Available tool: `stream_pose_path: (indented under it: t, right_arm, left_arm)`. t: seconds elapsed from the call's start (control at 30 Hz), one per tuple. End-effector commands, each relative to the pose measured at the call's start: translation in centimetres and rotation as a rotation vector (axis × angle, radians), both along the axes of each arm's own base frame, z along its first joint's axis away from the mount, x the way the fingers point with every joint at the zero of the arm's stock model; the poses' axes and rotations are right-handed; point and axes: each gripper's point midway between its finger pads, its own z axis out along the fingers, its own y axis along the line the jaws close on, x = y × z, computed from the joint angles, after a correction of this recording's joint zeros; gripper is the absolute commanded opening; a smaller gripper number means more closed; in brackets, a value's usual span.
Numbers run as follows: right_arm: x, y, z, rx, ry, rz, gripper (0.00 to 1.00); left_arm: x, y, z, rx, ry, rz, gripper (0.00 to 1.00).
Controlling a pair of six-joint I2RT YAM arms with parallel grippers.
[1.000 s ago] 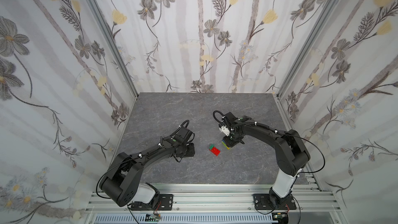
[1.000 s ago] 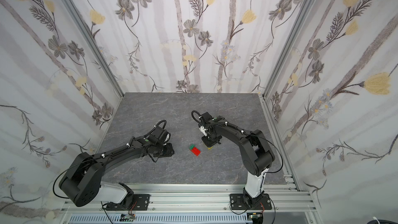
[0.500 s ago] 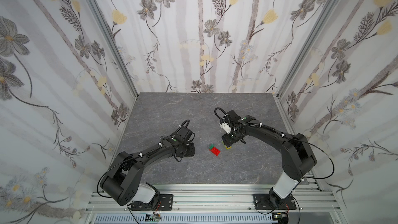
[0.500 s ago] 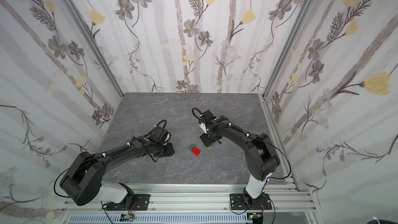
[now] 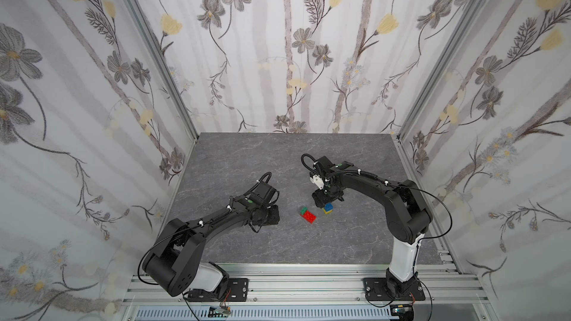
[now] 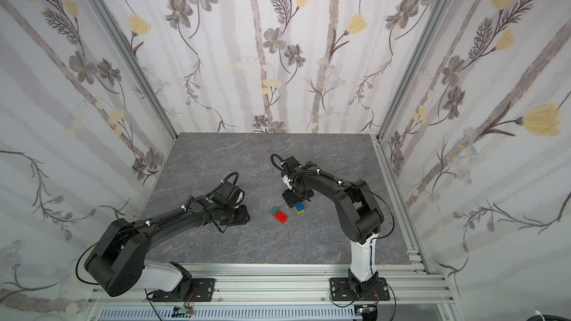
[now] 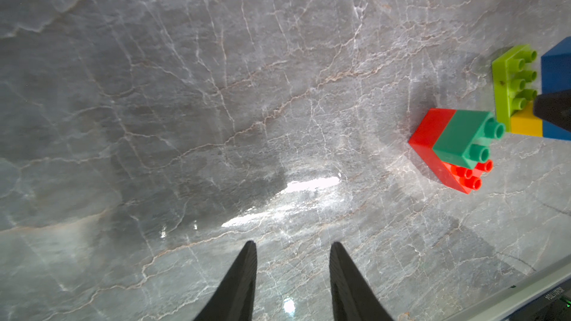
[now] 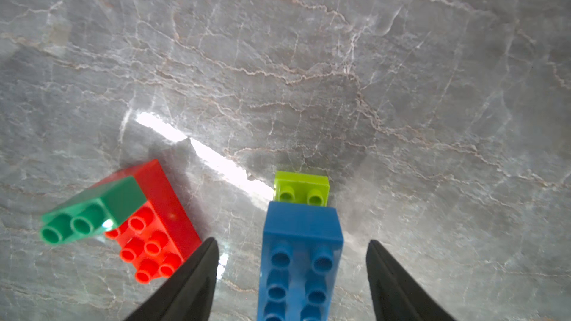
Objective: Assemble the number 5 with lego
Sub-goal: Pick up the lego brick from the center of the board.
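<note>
The right hand [image 8: 292,279], released, straddles the blue brick [image 8: 301,260] stacked over yellow [image 7: 525,123] and lime [image 8: 301,188], while the red-green pair [image 5: 308,214] lies at its 8 o'clock and the left hand [image 7: 292,276] idles part-open, empty.

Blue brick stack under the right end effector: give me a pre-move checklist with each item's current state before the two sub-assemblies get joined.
1. Right end effector open, its fingers apart from the blue brick: ok.
2. Blue brick sits on the yellow brick, which sits on the lime-green brick: ok.
3. Dark green brick attached on one end of the red brick: ok.
4. Two stacks joined into the number 5: not ok, they lie apart.
5. Left end effector empty, away from the bricks: ok.
6. Studs fully seated: cannot tell.
</note>
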Motion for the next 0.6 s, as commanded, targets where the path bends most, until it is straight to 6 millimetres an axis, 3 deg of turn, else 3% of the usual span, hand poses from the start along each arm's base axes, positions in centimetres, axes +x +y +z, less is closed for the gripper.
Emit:
stream_pose_path:
  t: [0.0, 0.27, 0.57]
  right_arm:
    - [0.0, -0.3, -0.7, -0.03, 0.026, -0.041, 0.71]
    - [0.2, -0.3, -3.1, -0.067, 0.068, -0.048, 0.57]
    - [0.2, 0.2, -3.7, -0.051, 0.09, -0.043, 0.37]
  left_arm:
    - [0.0, 0.3, 0.0, 0.013, -0.004, 0.004, 0.4]
    - [0.0, 0.5, 0.1, 0.023, -0.006, 0.006, 0.4]
    - [-0.3, 0.9, 0.0, 0.032, -0.007, 0.011, 0.4]
